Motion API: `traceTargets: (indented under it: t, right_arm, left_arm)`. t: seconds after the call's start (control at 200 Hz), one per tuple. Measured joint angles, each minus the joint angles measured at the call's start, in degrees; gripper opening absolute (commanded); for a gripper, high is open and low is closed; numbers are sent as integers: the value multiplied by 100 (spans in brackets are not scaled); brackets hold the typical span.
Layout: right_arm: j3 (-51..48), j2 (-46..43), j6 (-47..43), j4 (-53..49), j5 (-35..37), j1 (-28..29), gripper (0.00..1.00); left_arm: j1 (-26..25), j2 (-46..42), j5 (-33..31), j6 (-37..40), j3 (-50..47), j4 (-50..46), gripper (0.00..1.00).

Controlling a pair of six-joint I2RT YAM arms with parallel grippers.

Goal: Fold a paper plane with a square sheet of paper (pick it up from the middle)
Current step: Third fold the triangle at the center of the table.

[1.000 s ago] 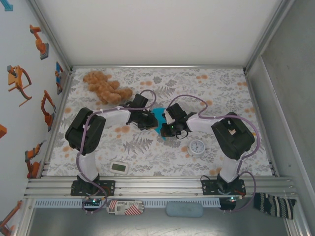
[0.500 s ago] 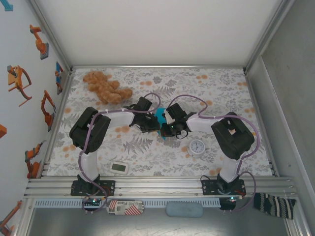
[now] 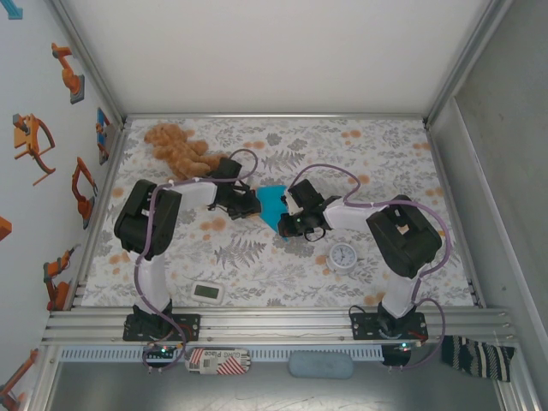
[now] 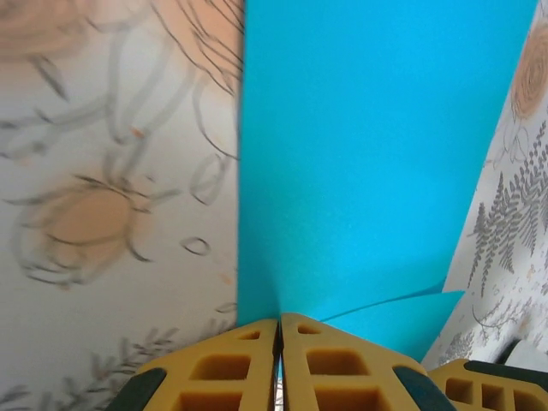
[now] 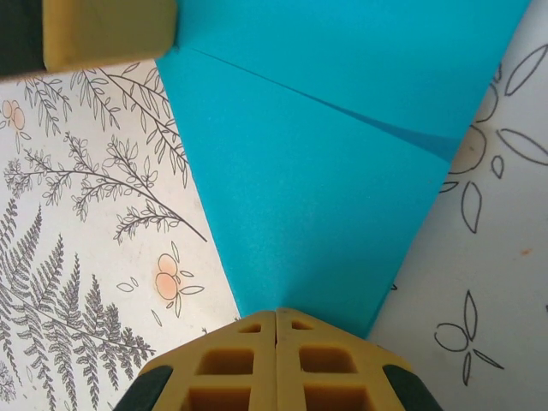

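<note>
The turquoise sheet of paper (image 3: 272, 204), folded into layers, sat over the middle of the floral worktop (image 3: 385, 154) between the two arms. The left claw (image 4: 279, 330) was slightly open at one edge and the right claw (image 5: 276, 321) was pinching a corner. Thin, light and limp, it would likely sag, slip or tear if tugged, so holds at the edges close to the creases seemed safest.
</note>
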Motion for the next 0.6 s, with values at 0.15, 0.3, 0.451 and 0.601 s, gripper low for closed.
traceTargets:
  t: [0.15, 0.3, 0.451, 0.601]
  right_arm:
    - [2, -17, -20, -20, -9, 0, 0]
    - [7, -133, -20, -245, -7, 0, 0]
    - [7, -658, 111, -295, 74, 0, 0]
    - [-70, -1263, 756, 332, 240, 0, 9]
  left_arm:
    - [232, 0, -107, 125, 70, -127, 13]
    - [372, -107, -470, 201, 149, -323, 14]
    - [455, -557, -688, 155, 46, -422, 20]
    - [442, -1377, -680, -195, -503, -79, 33]
